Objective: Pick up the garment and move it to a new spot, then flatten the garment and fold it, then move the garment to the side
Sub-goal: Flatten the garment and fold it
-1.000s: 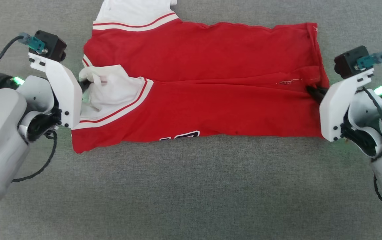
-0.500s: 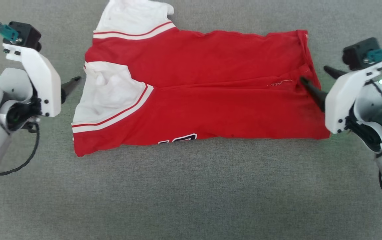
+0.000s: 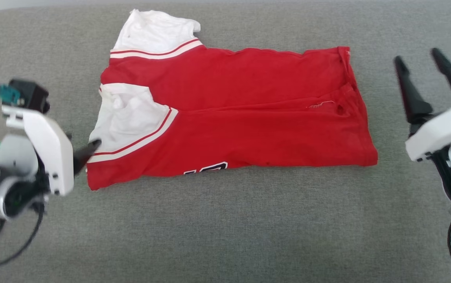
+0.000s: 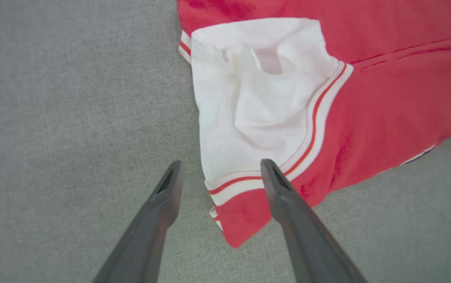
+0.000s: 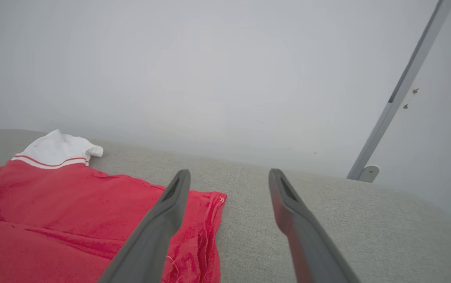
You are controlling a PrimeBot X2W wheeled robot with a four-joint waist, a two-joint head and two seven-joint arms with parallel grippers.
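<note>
Head view: the garment, folded lengthwise (a white sleeve on top), lies flat on the grey cushion; the right gripper is spread wide, empty, apart from the hem. Left wrist view: the left gripper gapes empty, fingers either side of the striped cuff. Right wrist view: fingers wide apart near the hem corner
</note>
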